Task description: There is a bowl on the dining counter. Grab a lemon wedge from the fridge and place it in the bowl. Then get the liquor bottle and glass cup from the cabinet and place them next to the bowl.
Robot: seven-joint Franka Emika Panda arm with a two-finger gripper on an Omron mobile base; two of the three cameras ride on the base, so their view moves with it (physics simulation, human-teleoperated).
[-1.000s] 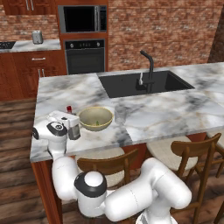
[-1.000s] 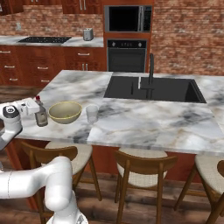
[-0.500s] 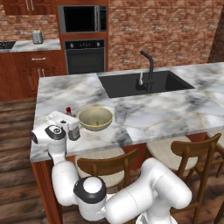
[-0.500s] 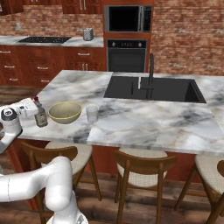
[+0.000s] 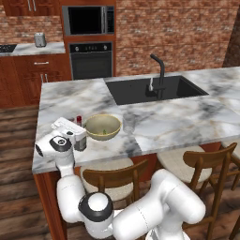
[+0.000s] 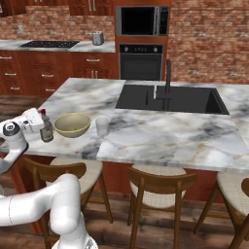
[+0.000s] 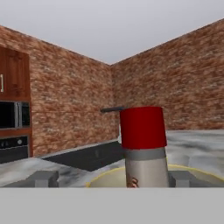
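Hand view: my gripper (image 7: 112, 179) stands spread wide around the upright bottle (image 7: 143, 146), bowl (image 7: 192, 175) just behind.

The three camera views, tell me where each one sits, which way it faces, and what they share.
Left base view: behind the arm's left, facing the counter; white arm lower right.
Right base view: behind its right, same counter; arm lower left.
Hand view: level along the gripper at the liquor bottle.
Shared: bottle, bowl, sink.
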